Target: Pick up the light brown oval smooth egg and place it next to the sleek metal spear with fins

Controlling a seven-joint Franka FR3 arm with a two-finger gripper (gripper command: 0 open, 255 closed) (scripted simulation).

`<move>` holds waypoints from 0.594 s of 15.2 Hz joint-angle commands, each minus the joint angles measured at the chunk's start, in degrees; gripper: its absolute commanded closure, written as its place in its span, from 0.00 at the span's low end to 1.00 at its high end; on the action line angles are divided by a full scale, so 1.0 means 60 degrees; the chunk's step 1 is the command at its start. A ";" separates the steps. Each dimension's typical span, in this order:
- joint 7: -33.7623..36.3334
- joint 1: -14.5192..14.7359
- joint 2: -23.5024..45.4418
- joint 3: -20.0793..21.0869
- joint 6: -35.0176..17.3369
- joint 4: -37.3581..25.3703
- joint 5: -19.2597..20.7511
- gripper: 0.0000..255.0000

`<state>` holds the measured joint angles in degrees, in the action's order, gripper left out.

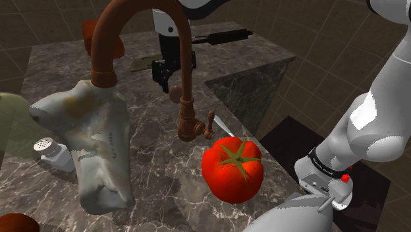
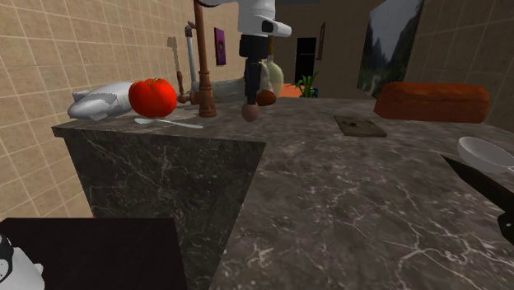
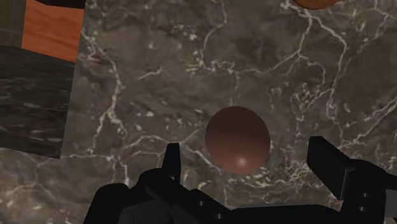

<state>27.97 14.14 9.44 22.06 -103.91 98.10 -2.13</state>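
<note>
Presently: brown egg [image 3: 237, 141] under the pincer [image 3: 249, 156], which is spread wide and grasps nothing.
Egg lies on dark marbled counter [image 3: 159, 76] between the fingers [image 3: 170, 162], untouched; copper faucet [image 1: 187, 59] near it.

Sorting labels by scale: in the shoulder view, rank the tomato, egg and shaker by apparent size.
Largest: tomato, though nearest the camera.
Middle: shaker.
Smallest: egg, though farthest away.

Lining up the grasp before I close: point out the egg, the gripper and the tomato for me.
egg [image 3: 236, 135]: wrist view, middle of its brown shell.
gripper [image 3: 247, 147]: wrist view, midway between its open fingertips.
tomato [image 1: 230, 179]: shoulder view, red skin just below the green stalk.
</note>
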 commanded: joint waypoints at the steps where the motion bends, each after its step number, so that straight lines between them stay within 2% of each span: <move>1: 0.0013 0.0015 0.0055 0.0005 -0.0259 0.0195 0.0016 0.00; 5: 0.0023 0.0032 0.0105 0.0010 -0.0706 0.0594 0.0030 0.00; 9: 0.0023 0.0032 0.0105 0.0010 -0.0706 0.0594 0.0030 0.00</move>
<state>28.11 14.33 10.06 22.12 -108.07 101.61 -1.95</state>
